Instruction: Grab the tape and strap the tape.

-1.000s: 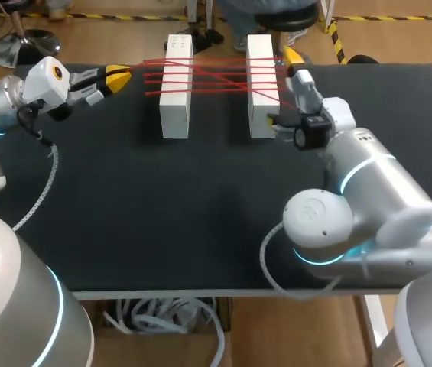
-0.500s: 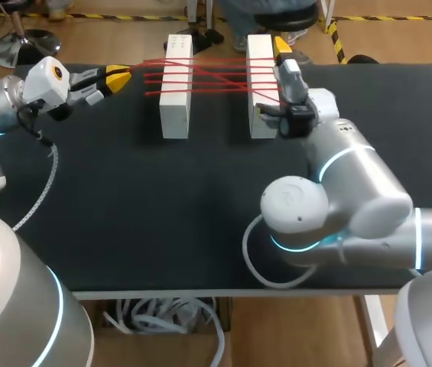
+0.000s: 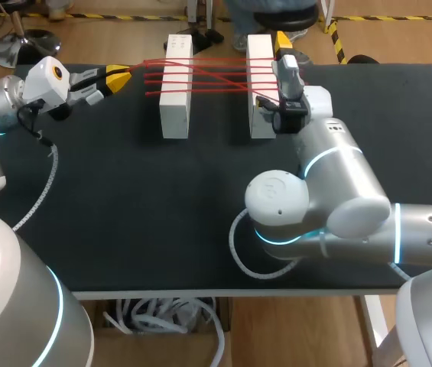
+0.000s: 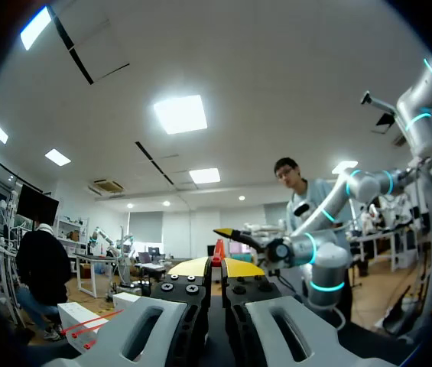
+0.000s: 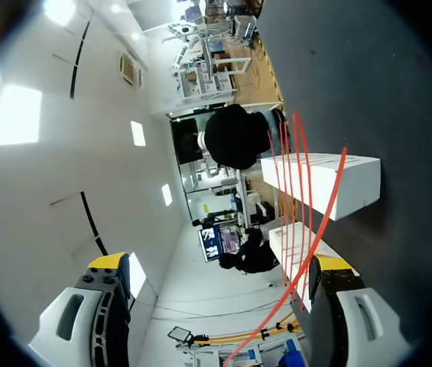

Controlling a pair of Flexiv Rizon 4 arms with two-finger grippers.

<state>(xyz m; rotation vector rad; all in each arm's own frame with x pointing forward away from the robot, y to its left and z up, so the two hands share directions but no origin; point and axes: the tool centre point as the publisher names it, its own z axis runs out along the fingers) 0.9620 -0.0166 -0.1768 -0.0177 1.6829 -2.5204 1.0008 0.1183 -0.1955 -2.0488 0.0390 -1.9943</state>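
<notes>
Logging the step, operator: which one are you running?

— Strapping. The red tape (image 3: 216, 75) is zigzagging between the left block (image 3: 176, 107) and the right block (image 3: 260, 115) on the surface (image 3: 124, 199). My left gripper (image 3: 120, 76) is pinching its end, fingers together on it, out beyond the left block.

— And the other arm?

— My right gripper (image 3: 283, 42) is hovering at the right block's far end, fingers (image 5: 108, 264) apart, a strand passing just beside one. Next, I'm judging, it's catching that strand and wrapping it round the block, taut.

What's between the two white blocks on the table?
Strands of red tape cross the gap from the left white block to the right white block, over bare black table. The head view shows it.
</notes>
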